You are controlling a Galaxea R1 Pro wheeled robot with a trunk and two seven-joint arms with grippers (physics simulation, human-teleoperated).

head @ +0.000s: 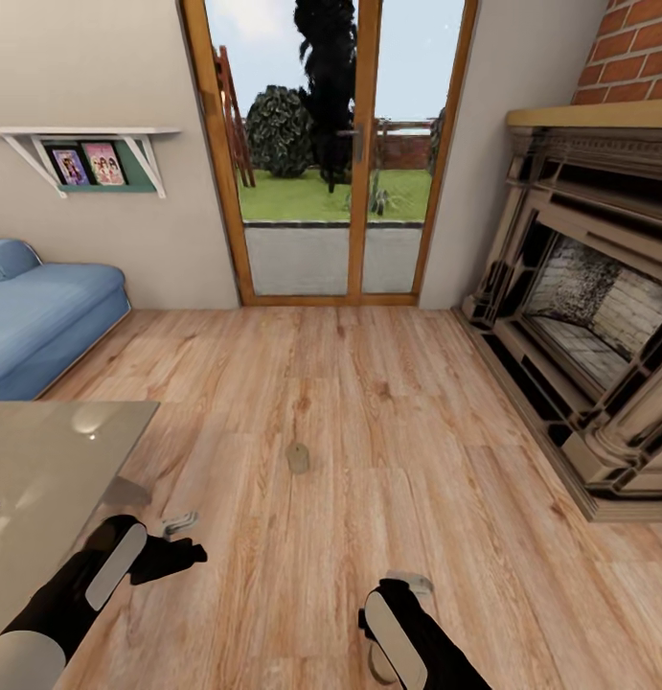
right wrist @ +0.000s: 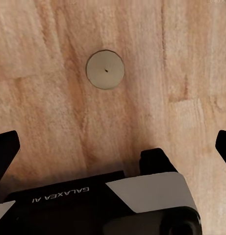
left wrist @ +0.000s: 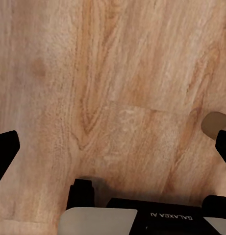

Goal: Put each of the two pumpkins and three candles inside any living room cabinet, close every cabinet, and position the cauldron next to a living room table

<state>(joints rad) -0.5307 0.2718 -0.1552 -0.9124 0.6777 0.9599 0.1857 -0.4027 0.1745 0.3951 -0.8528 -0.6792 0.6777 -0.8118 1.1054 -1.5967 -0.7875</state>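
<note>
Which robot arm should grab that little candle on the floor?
Probably the right. The candle stands on the floor straight ahead of the right gripper, whose fingers are spread open. The left gripper sees it at its view's edge.

**Cut-off and unclear parts**

The glossy grey-beige glass table (head: pixel 43 460) is running off the head view's left edge. Beyond it, the blue sofa (head: pixel 43 326) is being cropped too. The left wrist's tan rounded shape (left wrist: pixel 216 123) is staying half-hidden, unidentifiable.
</note>
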